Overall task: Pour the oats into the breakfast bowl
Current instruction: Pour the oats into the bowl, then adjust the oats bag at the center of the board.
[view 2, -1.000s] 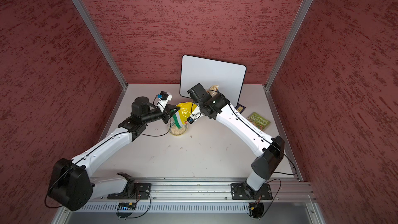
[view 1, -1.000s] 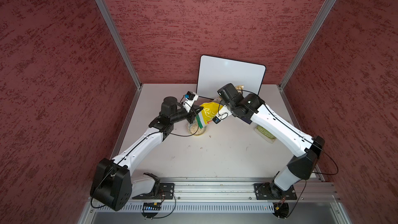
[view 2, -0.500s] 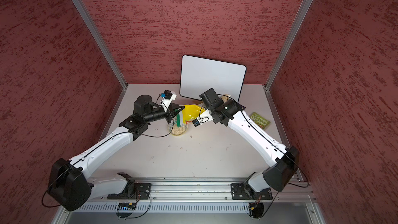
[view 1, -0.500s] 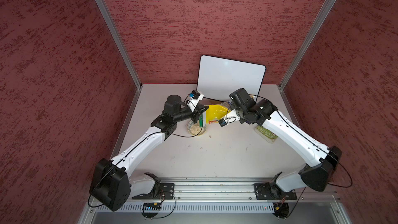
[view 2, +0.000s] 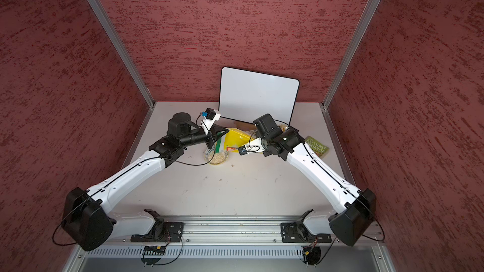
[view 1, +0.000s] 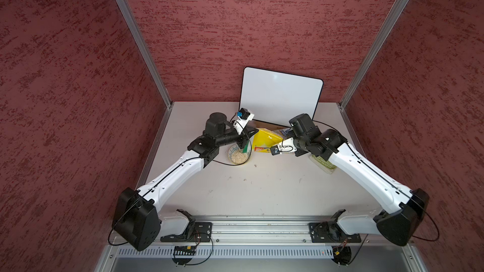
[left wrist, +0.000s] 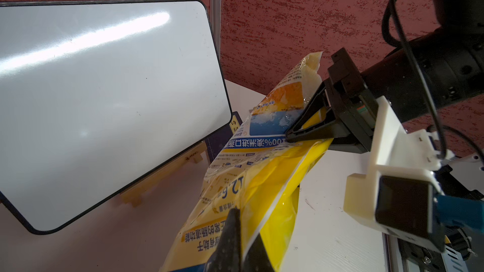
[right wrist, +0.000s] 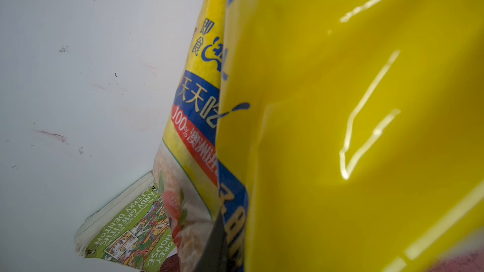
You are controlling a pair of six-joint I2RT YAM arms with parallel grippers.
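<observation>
Grey table (view 1: 262,194) and the whiteboard (view 1: 281,98) propped at the back haven't budged. The biggest change from a second ago is that the right arm (view 1: 366,174) has swung out toward its own side and sunk lower. The left arm (view 1: 172,176) has shifted a little toward the middle.

That pulls the yellow pouch (view 1: 265,139) out of the steep tip it had over the bowl. Now it's stretched out much flatter, hanging in the air between the two grippers. Its long axis runs side to side across the table. The green-white mouth end points toward the left arm's side and sits right over the bowl's rim, on the side facing the right arm. The sealed bottom end points toward the right arm. How much slope is left, I honestly can't tell.

The green book (view 2: 317,148) lies flat near the table's right edge. The bowl (view 1: 229,156) sits on the table just in front of the left wrist. It's more uncovered than before, with a heap of pale oats (view 1: 239,156) in it.

The left gripper (left wrist: 241,227) is pinched tight on the pouch near the mouth. The right gripper (left wrist: 292,136) has its jaws clamped on the bottom end.
</observation>
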